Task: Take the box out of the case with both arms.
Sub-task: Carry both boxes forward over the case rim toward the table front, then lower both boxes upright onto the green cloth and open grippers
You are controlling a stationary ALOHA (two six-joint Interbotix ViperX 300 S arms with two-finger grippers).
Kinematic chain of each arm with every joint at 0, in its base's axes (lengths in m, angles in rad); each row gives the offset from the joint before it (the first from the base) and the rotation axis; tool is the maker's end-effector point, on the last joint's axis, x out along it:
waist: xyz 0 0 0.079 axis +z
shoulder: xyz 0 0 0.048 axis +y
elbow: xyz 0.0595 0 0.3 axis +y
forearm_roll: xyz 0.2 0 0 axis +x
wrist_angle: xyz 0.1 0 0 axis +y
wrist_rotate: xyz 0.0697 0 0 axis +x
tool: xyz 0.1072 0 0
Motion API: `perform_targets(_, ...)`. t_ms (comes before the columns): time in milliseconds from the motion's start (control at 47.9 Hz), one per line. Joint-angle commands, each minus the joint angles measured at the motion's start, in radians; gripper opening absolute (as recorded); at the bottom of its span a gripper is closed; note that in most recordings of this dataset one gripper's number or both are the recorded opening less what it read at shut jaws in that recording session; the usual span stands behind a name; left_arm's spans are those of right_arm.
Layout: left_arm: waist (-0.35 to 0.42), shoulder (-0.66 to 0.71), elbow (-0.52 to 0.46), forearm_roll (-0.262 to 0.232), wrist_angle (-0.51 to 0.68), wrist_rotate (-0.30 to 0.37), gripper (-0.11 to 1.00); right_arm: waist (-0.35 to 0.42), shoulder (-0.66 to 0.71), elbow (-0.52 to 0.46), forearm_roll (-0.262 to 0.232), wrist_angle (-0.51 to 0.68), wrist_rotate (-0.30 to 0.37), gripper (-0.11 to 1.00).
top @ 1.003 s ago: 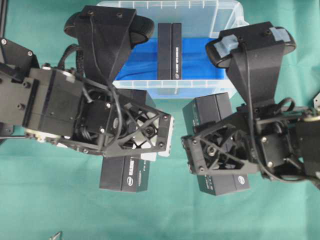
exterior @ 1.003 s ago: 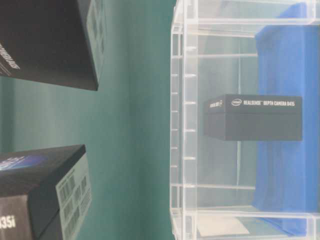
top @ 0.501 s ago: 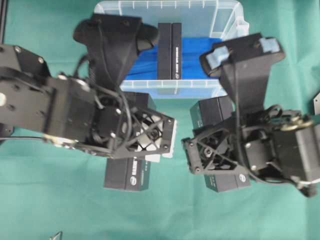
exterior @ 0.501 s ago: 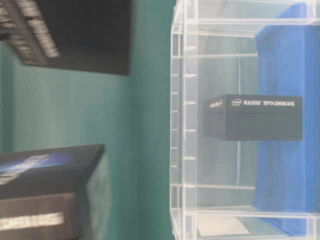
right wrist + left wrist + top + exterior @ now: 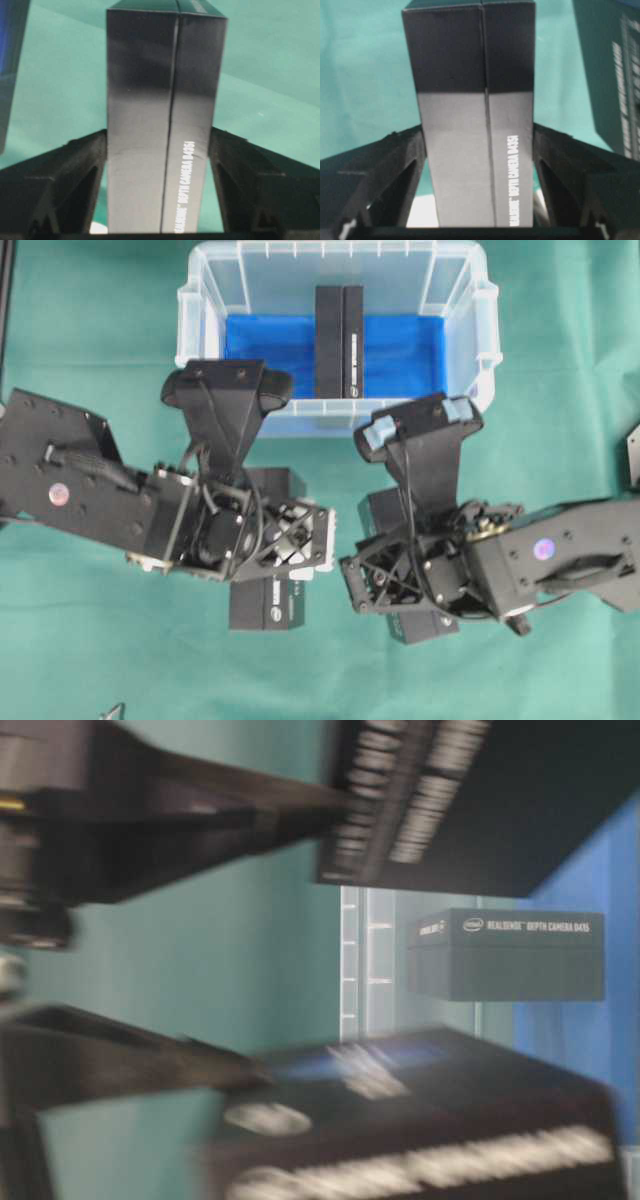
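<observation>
left claw (image 5: 479, 220): clamped on a black rectangular cardboard box (image 5: 470, 100), fingers on its long sides for a square grip | right claw (image 5: 159, 220): likewise, second black box (image 5: 167, 100) | both over green bench (image 5: 80, 660), outside clear plastic case (image 5: 200, 300) | third box (image 5: 339, 340) stands inside on blue liner.

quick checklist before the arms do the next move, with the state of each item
1. Left gripper holds a black box between its fingers: ok.
2. Right gripper holds its own black box: ok.
3. Both held boxes are outside the case, over the green cloth: ok.
4. Case emptied: not ok, a third black box stands in the middle on the blue sheet.
5. Gap between the two held boxes: ok, apart in the overhead view.
6. Held boxes touching the cloth: cannot tell.
</observation>
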State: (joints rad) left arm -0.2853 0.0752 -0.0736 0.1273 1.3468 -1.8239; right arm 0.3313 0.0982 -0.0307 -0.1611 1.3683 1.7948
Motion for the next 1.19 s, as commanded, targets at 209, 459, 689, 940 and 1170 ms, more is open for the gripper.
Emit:
perform_targets(209,-0.018,-0.034,0.133,0.005,-0.083,-0.044,0.64,0.002,-0.02,0.126,-0.003,-0.143,0.046,0.65)
perform_targets(459,-0.018,-0.003,0.239,0.005,-0.232,-0.046,0.64,0.002,-0.018,0.247,-0.005,-0.268,0.091,0.65)
perform_targets(689,-0.018,0.026,0.268,0.002,-0.291,-0.044,0.64,0.002,-0.018,0.295,-0.009,-0.336,0.114,0.65)
perform_targets(940,-0.017,0.026,0.296,-0.012,-0.325,-0.037,0.64,0.002,-0.017,0.298,-0.015,-0.336,0.14,0.65)
perform_targets(1170,-0.018,0.017,0.339,-0.018,-0.431,-0.017,0.64,0.002,-0.017,0.298,-0.021,-0.339,0.141,0.69)
